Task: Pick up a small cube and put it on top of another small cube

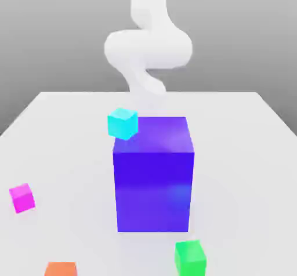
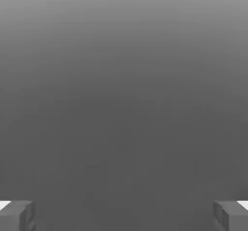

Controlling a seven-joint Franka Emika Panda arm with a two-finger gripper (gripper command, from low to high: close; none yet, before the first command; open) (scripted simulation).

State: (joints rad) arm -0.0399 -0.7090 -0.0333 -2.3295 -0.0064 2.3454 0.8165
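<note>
The small magenta-pink cube (image 1: 22, 198) sits on the white table (image 1: 243, 153) at the exterior view's left. Near the front edge, toward the exterior view's right, rests the small green cube (image 1: 190, 258). My white arm (image 1: 148, 48) rises from the table's far part, far from both cubes. In the hand view my gripper (image 2: 124, 215) is open, its two grey fingertips (image 2: 17, 215) standing wide apart with nothing between them and only plain grey beyond.
A big blue-purple block (image 1: 154, 173) stands in the middle of the table, between the arm and the green cube. A cyan cube (image 1: 122, 123) is beside the block's upper far corner. An orange cube (image 1: 60, 269) lies at the front edge.
</note>
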